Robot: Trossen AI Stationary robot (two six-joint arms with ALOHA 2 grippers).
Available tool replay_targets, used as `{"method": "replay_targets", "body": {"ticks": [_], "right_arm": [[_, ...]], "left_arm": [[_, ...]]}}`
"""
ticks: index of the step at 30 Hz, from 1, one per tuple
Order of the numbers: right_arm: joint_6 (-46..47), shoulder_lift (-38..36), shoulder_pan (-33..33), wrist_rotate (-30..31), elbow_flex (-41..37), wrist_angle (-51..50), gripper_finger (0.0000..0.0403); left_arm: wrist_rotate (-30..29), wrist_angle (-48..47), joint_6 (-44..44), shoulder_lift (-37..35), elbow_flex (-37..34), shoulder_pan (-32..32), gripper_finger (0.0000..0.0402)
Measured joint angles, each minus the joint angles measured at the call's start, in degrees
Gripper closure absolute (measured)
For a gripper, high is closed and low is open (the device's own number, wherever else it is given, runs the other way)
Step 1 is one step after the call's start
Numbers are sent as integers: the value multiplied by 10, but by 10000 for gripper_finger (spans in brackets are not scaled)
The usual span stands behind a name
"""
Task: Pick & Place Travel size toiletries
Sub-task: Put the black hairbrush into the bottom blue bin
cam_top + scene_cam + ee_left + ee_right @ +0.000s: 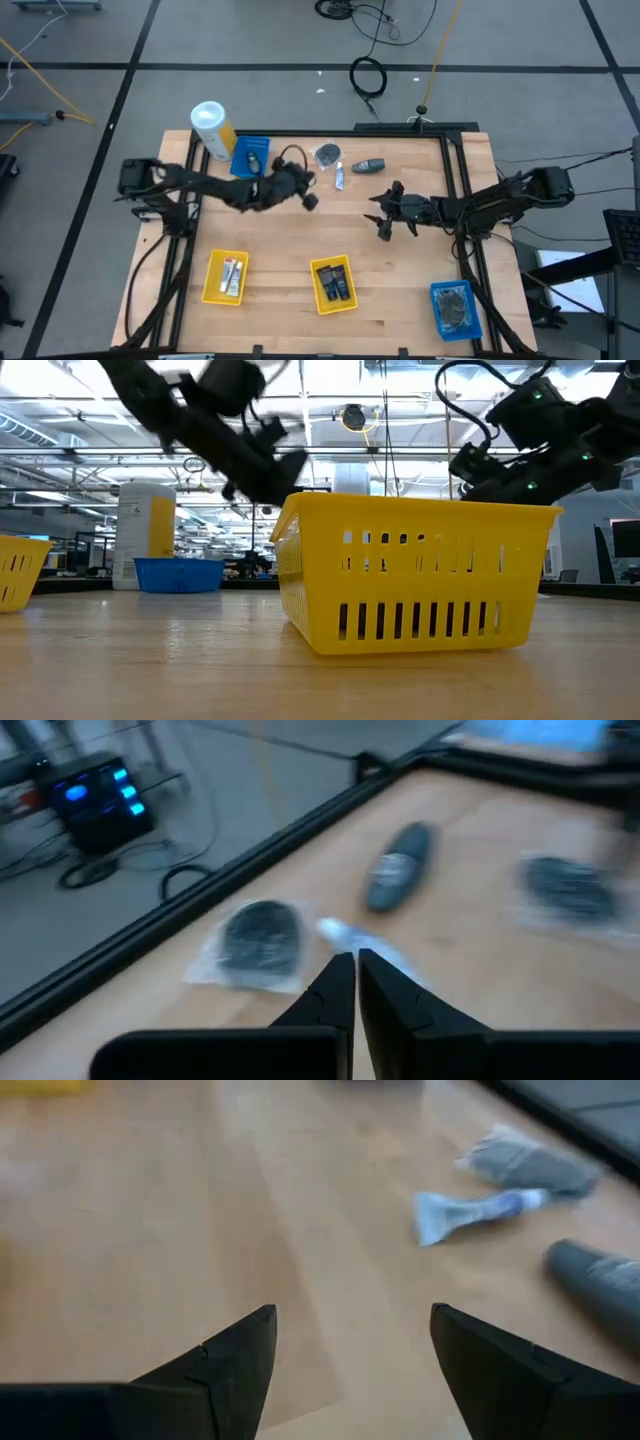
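Yellow basket (415, 570), foreground. Thin blue-white tube (340, 177) lies on the far tabletop, long axis apparently running near-to-far. Left gripper (355, 970) closed, empty, above it; right gripper (350, 1345) part open, empty.

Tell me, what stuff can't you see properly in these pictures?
- Loose toiletries near the table's far edge: hidden in the low view behind the yellow tray.
- Blue tray contents: too small in the high view to name.
- Thin tube: writing blurred in the right wrist view.
- Grey packet: contents blurred in the left wrist view.
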Motion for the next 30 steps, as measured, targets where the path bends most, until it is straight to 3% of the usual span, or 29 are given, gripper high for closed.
{"method": "replay_targets", "body": {"ticks": [3, 5, 9, 12, 16, 21, 30], "right_arm": [[44, 0, 27, -30, -5, 26, 147], [64, 0, 53, -41, -5, 51, 147], [79, 0, 110, -39, -5, 94, 147], [83, 0, 146, -32, -5, 107, 147], [104, 0, 187, 32, -5, 105, 147], [115, 0, 218, 80, -5, 102, 147], [127, 0, 238, 83, -5, 101, 147]], "left_arm": [[21, 48, 2, 52, 3, 51, 369], [66, 43, -3, 84, 22, 85, 347], [158, -34, -26, 147, 97, 144, 280], [163, -111, -40, 193, 165, 170, 229], [176, -195, -37, 237, 240, 179, 185], [161, -239, -25, 244, 285, 174, 173], [235, -301, -18, 246, 284, 191, 172]]}}
